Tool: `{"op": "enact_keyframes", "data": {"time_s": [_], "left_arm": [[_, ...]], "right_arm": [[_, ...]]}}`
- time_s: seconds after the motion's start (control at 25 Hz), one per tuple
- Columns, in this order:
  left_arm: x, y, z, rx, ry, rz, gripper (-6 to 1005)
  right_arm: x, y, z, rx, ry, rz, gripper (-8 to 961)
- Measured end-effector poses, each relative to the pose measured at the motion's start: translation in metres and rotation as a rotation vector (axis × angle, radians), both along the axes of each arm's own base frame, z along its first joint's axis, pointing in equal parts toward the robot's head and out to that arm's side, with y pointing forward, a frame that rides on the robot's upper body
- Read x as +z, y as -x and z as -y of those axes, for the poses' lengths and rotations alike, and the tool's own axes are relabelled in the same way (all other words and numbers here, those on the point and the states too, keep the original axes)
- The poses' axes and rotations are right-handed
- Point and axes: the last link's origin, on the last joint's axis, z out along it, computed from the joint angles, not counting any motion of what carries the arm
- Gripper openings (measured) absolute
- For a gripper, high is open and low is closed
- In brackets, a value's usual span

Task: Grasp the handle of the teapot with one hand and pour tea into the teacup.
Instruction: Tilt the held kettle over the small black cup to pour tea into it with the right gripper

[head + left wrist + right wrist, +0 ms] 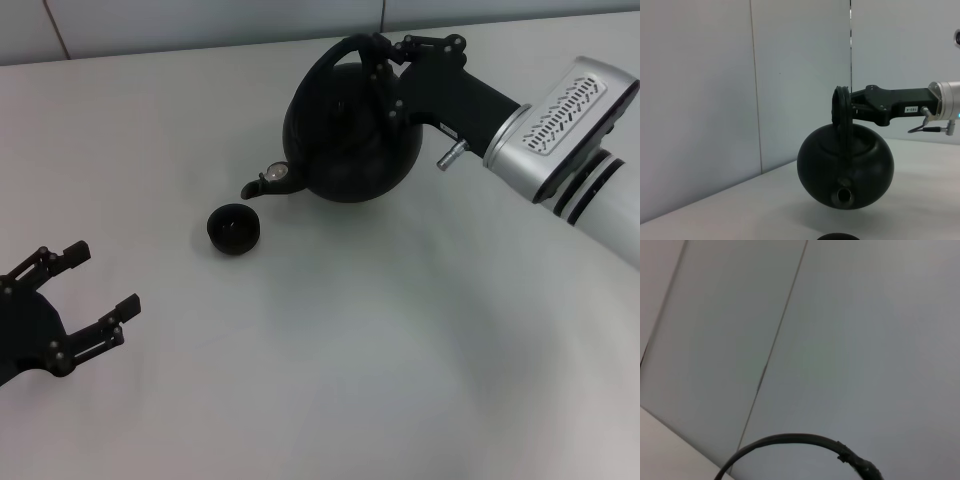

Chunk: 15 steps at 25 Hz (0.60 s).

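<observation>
The matte-black teapot (pixel 345 135) hangs lifted off the table and tilted, its short spout (pixel 262 183) pointing down toward the small dark teacup (pixel 234 229). My right gripper (pixel 385 65) is shut on the black arched handle (pixel 335 60) at the pot's top. The left wrist view shows the teapot (pixel 845 167) in the air with the spout facing the camera, the handle (pixel 841 112) held by the right gripper (pixel 852 107), and the teacup's rim (pixel 837 237) below. The right wrist view shows only the handle's arc (pixel 790 440). My left gripper (pixel 85 300) is open and empty at the near left.
The white table (pixel 350 350) carries only the teacup. A pale panelled wall (pixel 200 25) stands behind the table's far edge. My right arm's silver housing (pixel 560 120) reaches in from the right.
</observation>
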Motion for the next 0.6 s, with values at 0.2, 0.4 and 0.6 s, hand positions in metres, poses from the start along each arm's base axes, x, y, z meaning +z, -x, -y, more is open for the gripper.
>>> {"op": "enact_keyframes", "data": {"time_s": [0.2,0.4,0.6], "left_arm": [[-0.0001,0.0000,0.0003,0.000,0.000,0.001,848],[-0.0005,0.0001,0.0009,0.002,0.000,0.002,847],[-0.0005,0.0002,0.0011,0.002,0.000,0.003,847]], "right_arm": [[-0.0006,0.0032,-0.0019,0.016,-0.006,0.017,90],[-0.0005,0.0040,-0.0027,0.022,-0.011,0.026,91],[-0.0015,0.0042,-0.0036,0.023,-0.009,0.040,90]]}}
